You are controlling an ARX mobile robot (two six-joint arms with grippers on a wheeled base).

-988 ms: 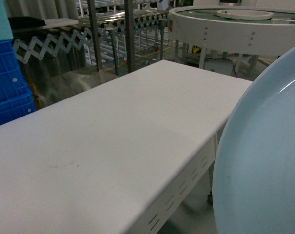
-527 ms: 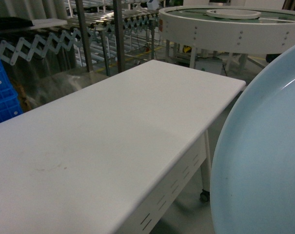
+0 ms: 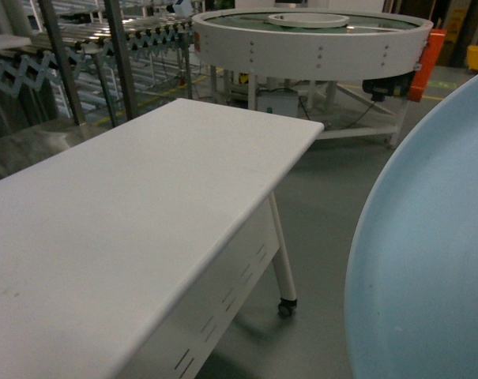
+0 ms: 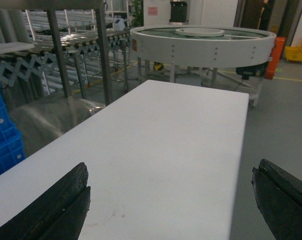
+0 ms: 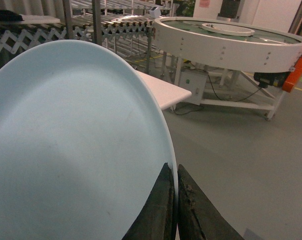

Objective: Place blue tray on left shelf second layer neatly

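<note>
Between the right claw (image 5: 176, 197) fingers, one blue tray (image 5: 76, 145), rim pinched

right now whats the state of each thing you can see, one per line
blue tray: held by its rim, off the table, not on any shelf
right gripper: shut on the tray's edge
left gripper: open, empty, over the white table
white table: bare top
round conveyor: carries a white ring
</note>
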